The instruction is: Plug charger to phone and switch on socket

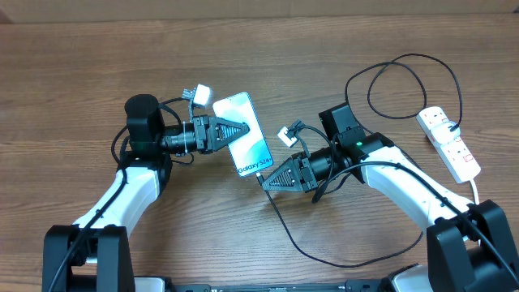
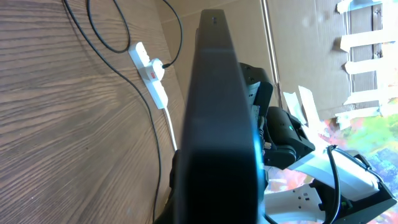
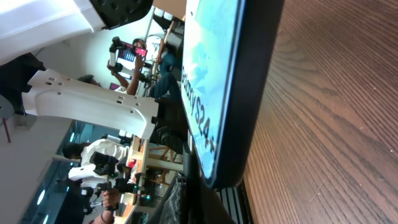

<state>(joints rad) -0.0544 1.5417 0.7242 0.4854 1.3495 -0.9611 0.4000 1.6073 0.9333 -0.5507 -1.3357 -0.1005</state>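
Observation:
The phone (image 1: 245, 130), light blue screen with "Galaxy S24+" text, is tilted up off the table. My left gripper (image 1: 237, 130) is shut on its left side. In the left wrist view its dark edge (image 2: 217, 124) fills the middle. My right gripper (image 1: 263, 180) is shut on the charger's plug tip at the phone's lower end. The black charger cable (image 1: 284, 227) runs toward the front edge, then loops at the back right (image 1: 405, 81) to the socket (image 1: 450, 144). The right wrist view shows the phone's screen (image 3: 208, 74) close up. The socket also shows in the left wrist view (image 2: 152, 71).
The socket's thick white cord (image 1: 474, 188) runs off the right front of the wooden table (image 1: 81, 65). The charger cable lies in a loop in front of my right arm. The two arms meet at the table's middle.

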